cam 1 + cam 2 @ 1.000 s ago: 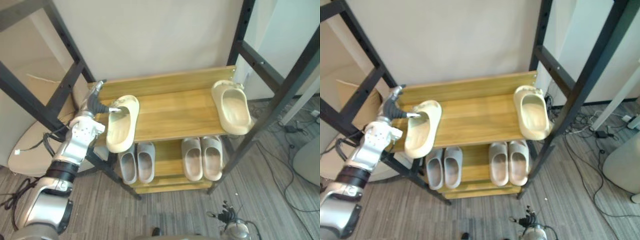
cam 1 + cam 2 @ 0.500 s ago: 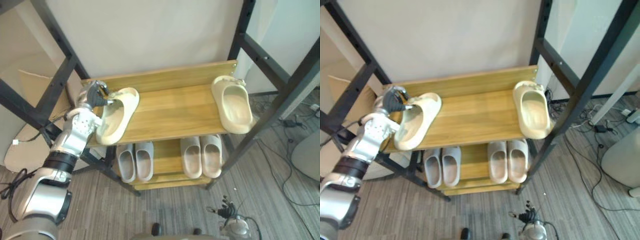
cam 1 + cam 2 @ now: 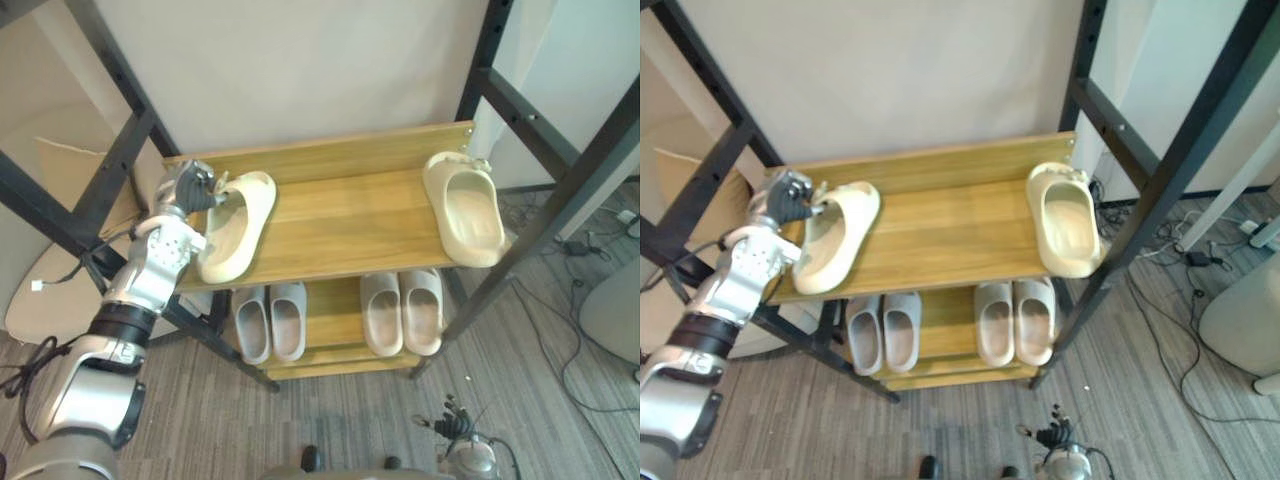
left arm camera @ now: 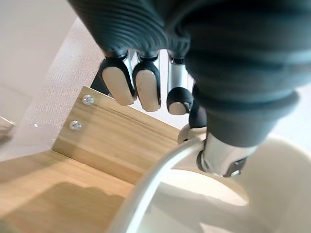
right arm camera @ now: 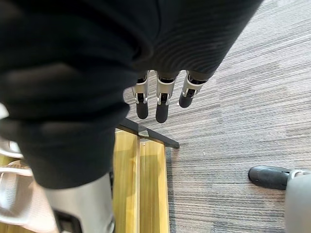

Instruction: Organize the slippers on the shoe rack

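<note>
Slipper (image 3: 235, 230) on shoe rack (image 3: 340, 220) top shelf, left end, is pinched at the rim by left hand (image 3: 186, 190). Judged light, soft foam; the rim is best gripped.

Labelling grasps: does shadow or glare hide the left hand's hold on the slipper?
Left eye view: even light, no glare; left hand curled on the far rim of the slipper. Left wrist view: dark cover blocks much, but the thumb on the rim shows; soft shadow on the shelf. Right wrist view: right hand idle, fingers straight.
</note>
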